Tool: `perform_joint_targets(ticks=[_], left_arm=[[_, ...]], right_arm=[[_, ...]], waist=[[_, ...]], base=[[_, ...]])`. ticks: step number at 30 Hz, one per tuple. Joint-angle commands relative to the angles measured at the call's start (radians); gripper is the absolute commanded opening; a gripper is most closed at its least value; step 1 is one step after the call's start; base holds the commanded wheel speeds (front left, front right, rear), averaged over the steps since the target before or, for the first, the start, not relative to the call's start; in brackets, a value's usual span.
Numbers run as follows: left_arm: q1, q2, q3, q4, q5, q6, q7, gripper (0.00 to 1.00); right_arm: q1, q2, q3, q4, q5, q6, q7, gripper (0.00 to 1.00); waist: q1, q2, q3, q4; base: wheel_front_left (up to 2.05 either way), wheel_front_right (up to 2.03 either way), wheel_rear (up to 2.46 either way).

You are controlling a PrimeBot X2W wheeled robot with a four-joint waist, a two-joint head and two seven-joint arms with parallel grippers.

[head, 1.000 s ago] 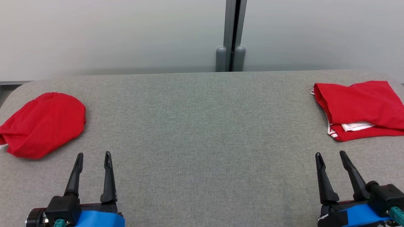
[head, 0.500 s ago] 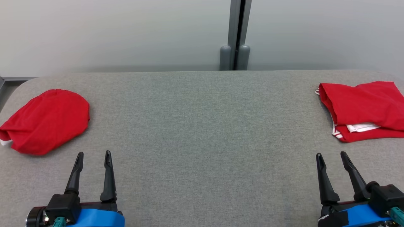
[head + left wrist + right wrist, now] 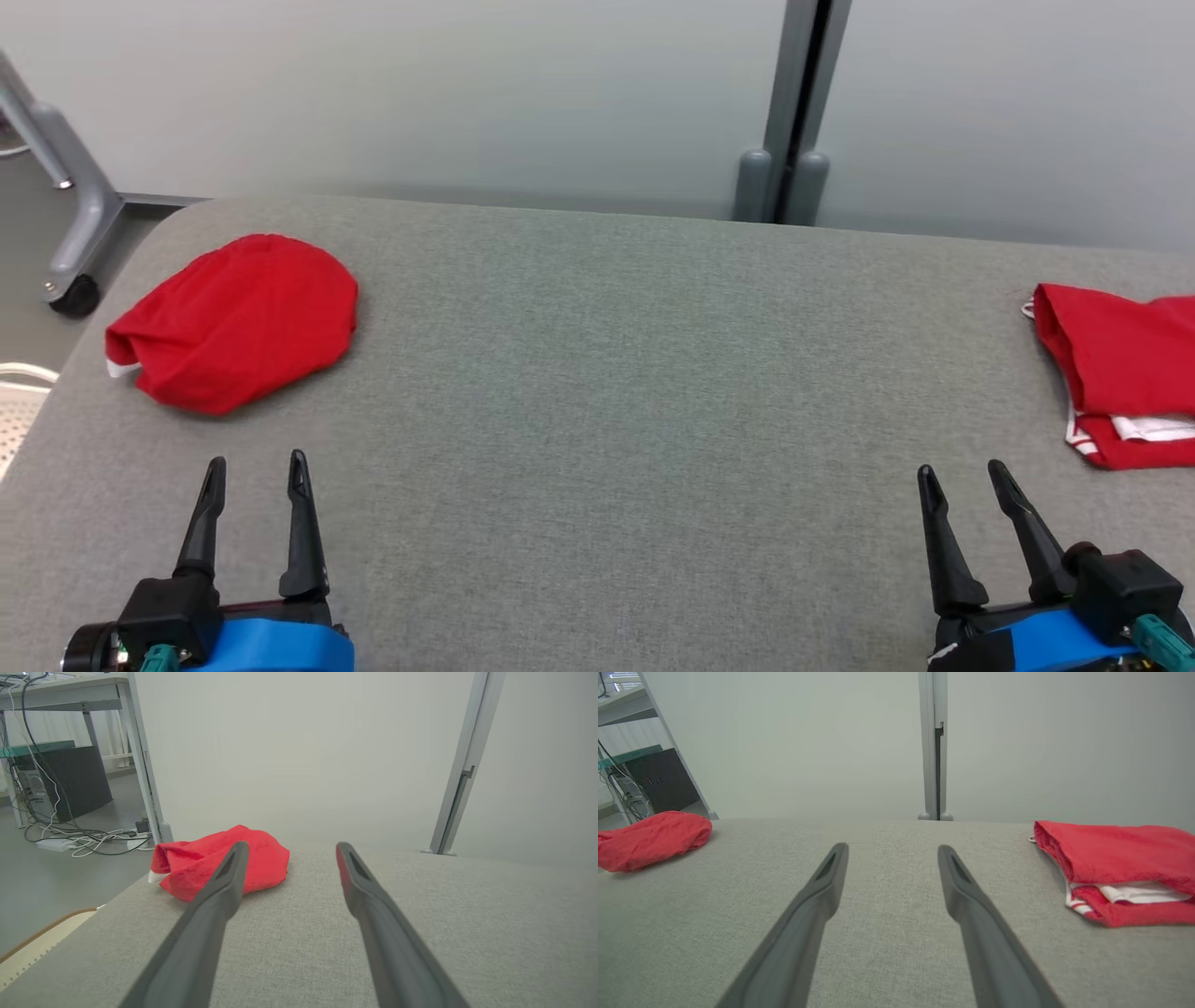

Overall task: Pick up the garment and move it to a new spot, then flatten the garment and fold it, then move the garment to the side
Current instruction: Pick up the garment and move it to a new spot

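Both grippers empty, pickup not yet begun.
Left gripper [image 3: 257, 459] and right gripper [image 3: 962, 469] hover over the grey padded table [image 3: 607, 373], fingers spread wide, holding nothing. The crumpled red garment [image 3: 233, 322] sits bunched at far left, ahead of the left gripper. A folded red-and-white garment [image 3: 1120, 373] lies at the right edge, seemingly finished. For the crumpled one, everything looks still ahead.

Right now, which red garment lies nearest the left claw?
The rumpled garment on the left, just beyond the left claw; the folded garment lies far right.
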Motion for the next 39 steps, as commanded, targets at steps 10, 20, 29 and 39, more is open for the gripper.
perform_joint_targets(ticks=[10,20,29,39], left_arm=[[-0.022,0.004,0.018,0.006,0.004,0.000,-0.002,1.00],[-0.035,0.003,0.030,0.011,0.004,0.002,-0.002,1.00],[-0.024,0.001,0.047,0.011,-0.001,0.002,-0.002,1.00],[-0.067,-0.001,0.052,0.030,-0.008,-0.002,-0.002,1.00]], right_arm=[[-0.004,-0.001,0.012,0.022,0.014,0.001,0.001,1.00],[-0.024,-0.001,0.026,0.035,0.010,0.001,0.002,1.00],[-0.029,-0.001,0.028,0.033,0.001,0.001,0.005,1.00],[-0.037,-0.002,0.017,0.020,-0.007,0.000,0.003,1.00]], waist=[[0.0000,0.0000,0.015,0.148],[0.0000,0.0000,0.033,0.274],[0.0000,0.0000,0.041,0.311],[0.0000,0.0000,0.070,0.280]], base=[[0.00,0.00,0.00],[0.00,0.00,0.00],[0.00,0.00,0.00],[0.00,0.00,0.00]])
